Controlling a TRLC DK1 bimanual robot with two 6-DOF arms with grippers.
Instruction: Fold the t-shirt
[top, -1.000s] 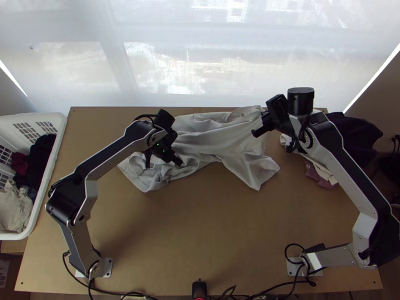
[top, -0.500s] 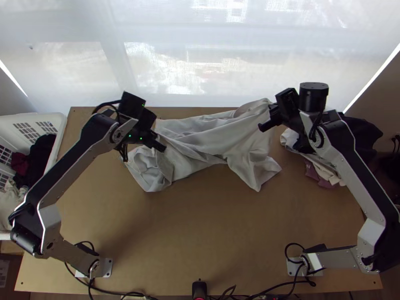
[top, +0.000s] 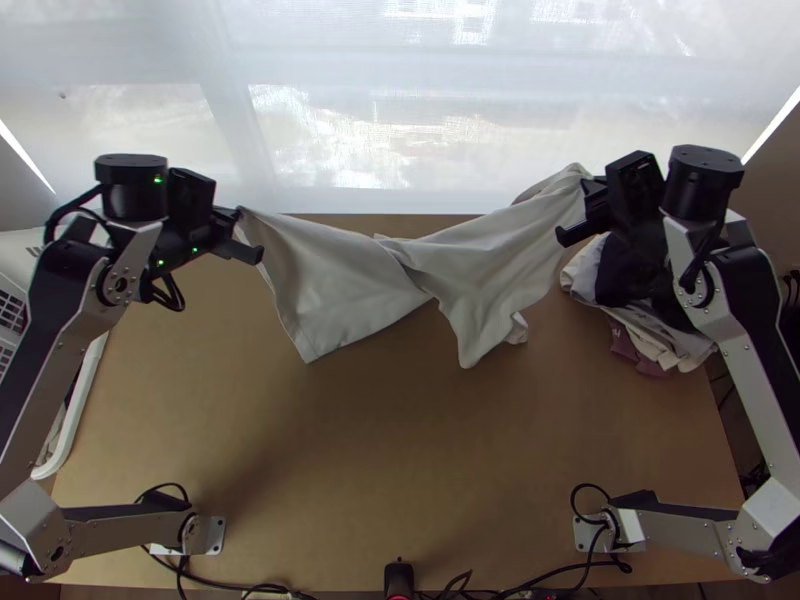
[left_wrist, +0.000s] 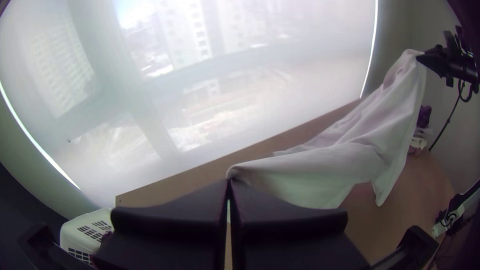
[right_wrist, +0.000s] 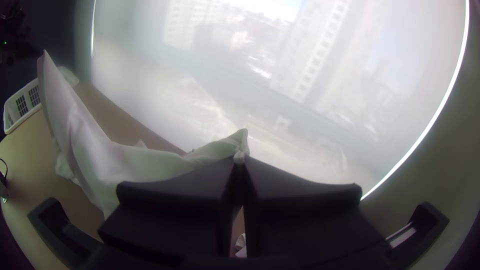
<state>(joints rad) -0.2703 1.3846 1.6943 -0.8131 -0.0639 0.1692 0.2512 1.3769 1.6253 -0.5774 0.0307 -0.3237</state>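
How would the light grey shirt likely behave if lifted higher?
Probably floppy: the shirt sags between the left gripper and the right gripper. Likely light, as its cloth looks thin. Its loose lower corners would probably swing.

Free passage over the near middle of the table, the t-shirt a barrier beyond

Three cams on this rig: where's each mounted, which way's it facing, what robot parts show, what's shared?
Top: fixed high over the near edge, steeply down at the table; left arm, right arm.
Left wrist: on the left arm, facing the window; left gripper close, right gripper beyond.
Right wrist: on the right arm, facing the window; right gripper close, left arm dimly beyond.
Shared by both wrists: the t-shirt hanging between grippers.
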